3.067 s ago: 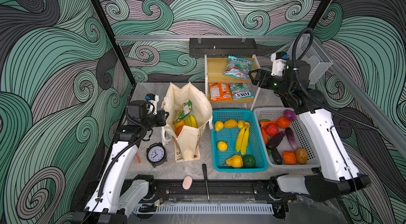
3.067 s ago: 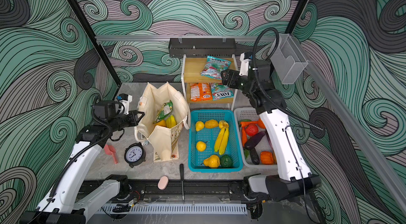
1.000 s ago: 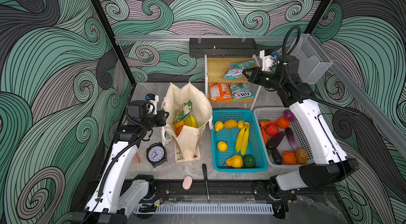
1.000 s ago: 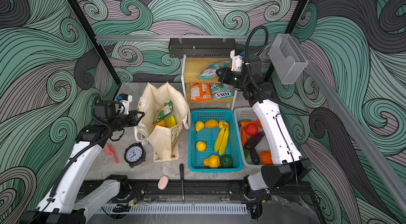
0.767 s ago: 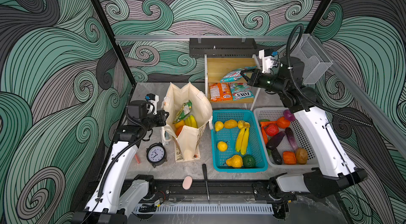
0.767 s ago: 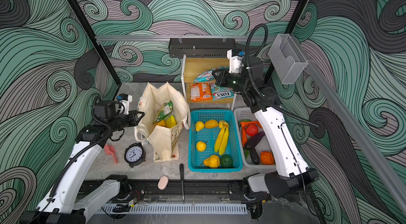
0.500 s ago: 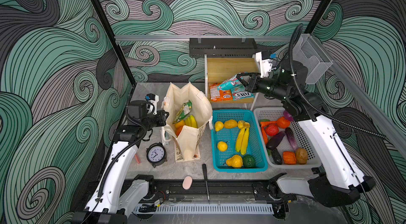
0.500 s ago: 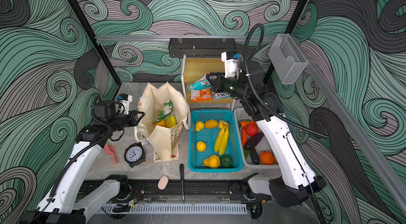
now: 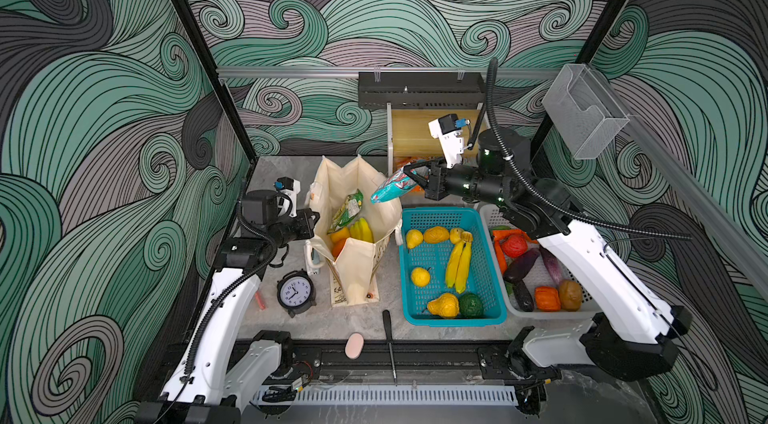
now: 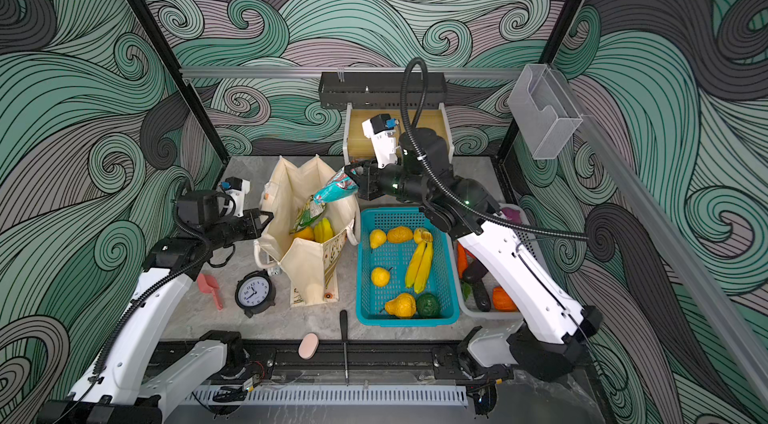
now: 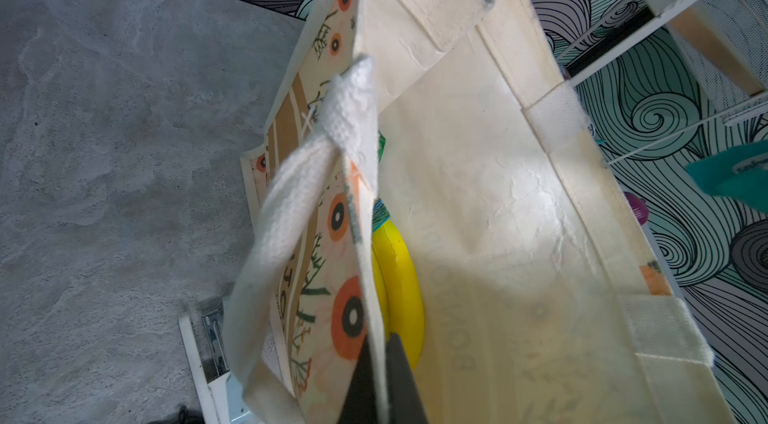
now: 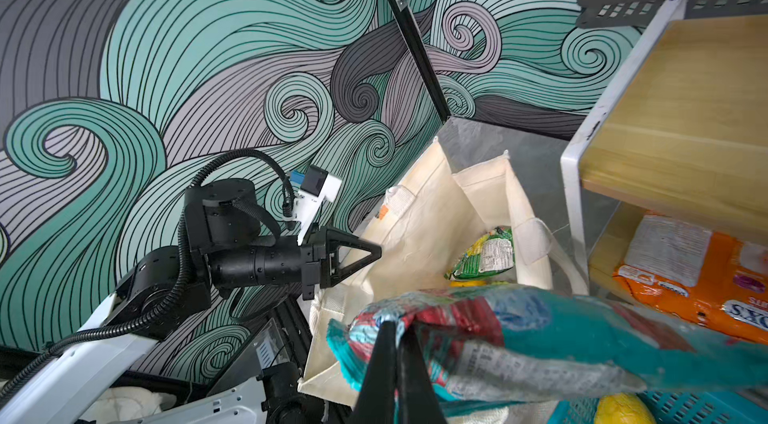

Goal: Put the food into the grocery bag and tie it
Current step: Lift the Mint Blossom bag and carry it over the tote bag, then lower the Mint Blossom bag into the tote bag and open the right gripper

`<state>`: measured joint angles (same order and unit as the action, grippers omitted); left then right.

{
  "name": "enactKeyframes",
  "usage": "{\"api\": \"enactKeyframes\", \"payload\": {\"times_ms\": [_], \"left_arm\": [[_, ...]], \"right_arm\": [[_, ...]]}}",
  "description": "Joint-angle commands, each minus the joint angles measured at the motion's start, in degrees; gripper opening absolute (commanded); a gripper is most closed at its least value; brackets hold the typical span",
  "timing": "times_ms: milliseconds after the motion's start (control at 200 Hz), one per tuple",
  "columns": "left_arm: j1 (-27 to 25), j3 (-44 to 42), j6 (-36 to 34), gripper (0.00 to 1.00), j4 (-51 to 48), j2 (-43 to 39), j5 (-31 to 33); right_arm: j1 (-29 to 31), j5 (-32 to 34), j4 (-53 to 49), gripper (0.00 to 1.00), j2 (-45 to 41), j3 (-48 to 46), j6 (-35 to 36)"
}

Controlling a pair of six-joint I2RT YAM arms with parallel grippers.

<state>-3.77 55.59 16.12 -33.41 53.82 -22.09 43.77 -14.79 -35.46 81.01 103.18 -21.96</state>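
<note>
The right fingers (image 12: pixel 378 380) are pressed together on one end of the teal snack packet (image 9: pixel 388 190). The packet hangs in the air at a tilt, its free, lower end over the open mouth of the grocery bag (image 9: pixel 357 264) near the bag's far right corner. The left fingers (image 11: pixel 405 384) are closed too – they pinch the canvas of the bag's left rim, with the cloth running between them.

The bag stands upright on the counter (image 9: pixel 365 320). Inside it lie a green-yellow packet (image 9: pixel 347 209), yellow bananas (image 9: pixel 361 230) and an orange piece (image 9: pixel 338 237) beside them.

Just right of the bag sits the teal basket (image 9: pixel 453 320) with lemons, bananas, a pear and a dark green fruit. Beyond it, partly behind the right arm, is the white basket (image 9: pixel 544 314) with eggplants and red and orange pieces. Orange packets (image 12: pixel 685 276) lie on the low shelf behind. A black alarm clock (image 9: pixel 296 292) stands near the bag's left front corner.
</note>
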Motion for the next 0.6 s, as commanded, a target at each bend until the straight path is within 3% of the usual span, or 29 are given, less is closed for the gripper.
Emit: {"api": "enactKeyframes", "payload": {"times_ms": [0, 280, 595], "left_arm": [[0.17, 0.33, -0.61, 0.0, -0.61, -0.82, 0.03], [0.17, 0.21, -0.61, 0.0, -0.59, -0.82, 0.05], [0.17, 0.55, -1.13, 0.0, -1.09, -1.22, 0.93]], "right_arm": [[3.1, 1.5, 1.02, 0.0, 3.2, 3.86, 1.88], [7.92, -0.15, -0.35, 0.0, 12.92, 8.77, 2.72], [9.43, -4.64, -1.54, 0.0, 22.43, 9.57, 2.99]]}}
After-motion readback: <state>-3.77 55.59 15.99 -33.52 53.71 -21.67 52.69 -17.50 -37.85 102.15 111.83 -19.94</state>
